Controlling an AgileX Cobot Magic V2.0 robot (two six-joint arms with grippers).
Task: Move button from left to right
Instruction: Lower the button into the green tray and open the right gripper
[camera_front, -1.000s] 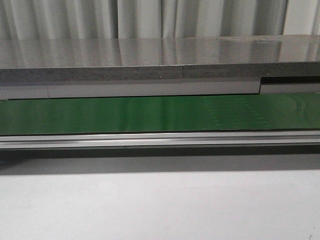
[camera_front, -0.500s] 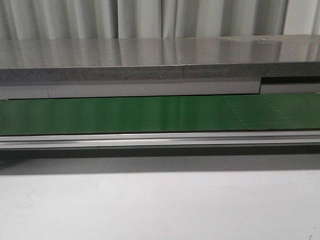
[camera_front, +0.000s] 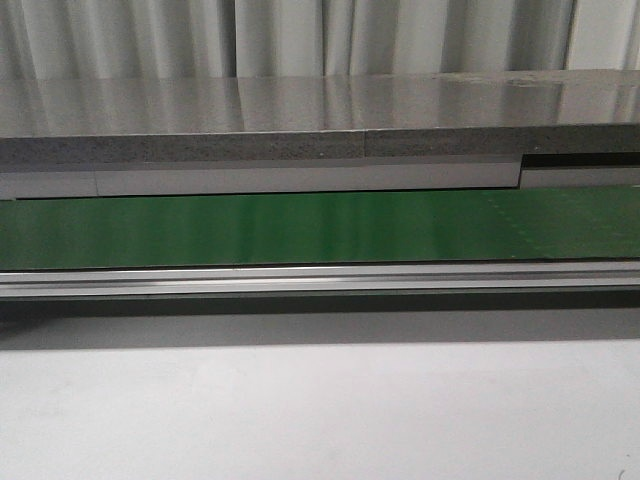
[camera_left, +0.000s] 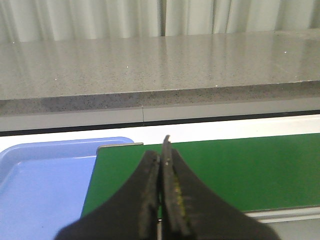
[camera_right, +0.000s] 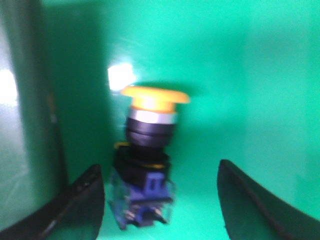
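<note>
Right now my right tool (camera_right: 160, 200) hangs over the green belt (camera_right: 240, 75), its two dark fingers (camera_right: 75, 205) spread wide and gripping nothing. Between them lies the button (camera_right: 147, 155), on its side on the belt: the yellow head (camera_right: 155, 97) points away from the fingertips, then a silver ring, a black collar and a bluish block nearest the tool. One finger is just beside that block, though I cannot tell whether it touches; the other finger stands well clear. This view is blurred, so finer detail on the button escapes me.

My left tool (camera_left: 162, 165) is held high and level, pointing across the belt (camera_left: 240, 170) toward the grey counter (camera_left: 160, 65) and the pale curtain behind. Its fingers are pressed together with nothing between them. A blue tray (camera_left: 45, 180) sits beside the belt's end, to one side of the tool.

From the front, I see only the belt (camera_front: 320, 228), its metal rail and the counter (camera_front: 320, 105); neither arm nor the button shows there.
</note>
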